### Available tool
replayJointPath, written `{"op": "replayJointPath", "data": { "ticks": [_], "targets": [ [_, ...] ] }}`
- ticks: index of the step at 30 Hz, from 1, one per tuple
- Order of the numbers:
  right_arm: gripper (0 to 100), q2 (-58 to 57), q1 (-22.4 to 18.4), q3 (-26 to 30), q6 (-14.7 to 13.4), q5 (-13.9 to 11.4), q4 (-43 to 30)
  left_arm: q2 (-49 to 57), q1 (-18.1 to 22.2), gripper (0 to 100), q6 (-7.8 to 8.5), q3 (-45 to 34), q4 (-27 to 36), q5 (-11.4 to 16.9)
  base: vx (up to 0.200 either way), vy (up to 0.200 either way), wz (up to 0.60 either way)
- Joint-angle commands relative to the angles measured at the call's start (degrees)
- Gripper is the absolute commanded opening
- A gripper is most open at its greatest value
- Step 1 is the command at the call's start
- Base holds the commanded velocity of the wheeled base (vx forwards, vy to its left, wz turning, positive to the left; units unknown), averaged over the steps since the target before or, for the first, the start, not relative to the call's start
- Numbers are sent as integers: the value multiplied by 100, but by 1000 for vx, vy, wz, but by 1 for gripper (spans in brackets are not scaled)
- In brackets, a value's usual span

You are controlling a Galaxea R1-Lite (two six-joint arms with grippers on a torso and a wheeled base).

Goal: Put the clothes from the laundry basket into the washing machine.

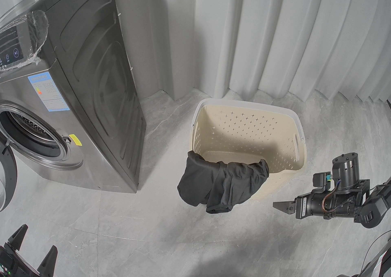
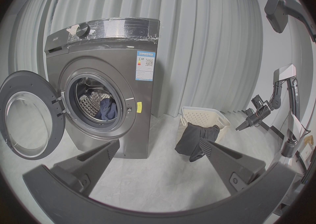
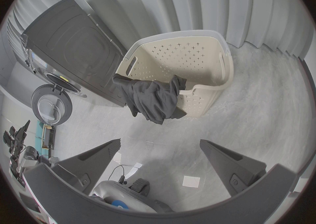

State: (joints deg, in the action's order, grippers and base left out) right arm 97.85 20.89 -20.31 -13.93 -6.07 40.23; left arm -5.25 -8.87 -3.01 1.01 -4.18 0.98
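Observation:
A cream laundry basket (image 1: 244, 104) stands on the floor right of the grey washing machine (image 1: 93, 86). A dark grey garment (image 1: 222, 184) hangs over the basket's near rim, mostly outside it. The machine's round door (image 2: 29, 116) is swung wide, and a blue garment (image 2: 107, 109) lies in the drum. My right gripper (image 1: 281, 206) hovers open and empty just right of the basket's near corner, pointing towards the garment (image 3: 151, 99). My left gripper (image 1: 37, 239) is low in front of the machine, open and empty, facing the drum (image 2: 95, 102).
White curtains (image 1: 264, 25) hang close behind the basket and the machine. Bare grey floor (image 1: 163, 229) lies between the machine, the basket and both grippers. The open door (image 1: 6, 176) juts out at the machine's front left.

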Motion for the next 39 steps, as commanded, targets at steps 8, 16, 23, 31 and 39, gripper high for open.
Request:
{"op": "replayJointPath", "data": {
  "ticks": [8,16,23,31,39],
  "targets": [
    [100,1131,301,-131,-206,106,881,-20,-9,100,-15,-101,-4,-1,0,0,0],
    [100,1482,442,-333,-347,238,1251,-11,-9,100,-15,-101,-4,8,-175,0,0],
    [100,1816,451,-746,-364,256,1259,-11,-9,100,-15,-101,-4,8,0,0,0],
    [100,2317,530,-1203,-435,423,1277,-11,-9,100,-15,-101,-4,8,0,0,0],
    [100,2739,486,-1669,-531,440,1277,-11,0,100,-15,-101,-4,8,0,0,0]
  ]
}}
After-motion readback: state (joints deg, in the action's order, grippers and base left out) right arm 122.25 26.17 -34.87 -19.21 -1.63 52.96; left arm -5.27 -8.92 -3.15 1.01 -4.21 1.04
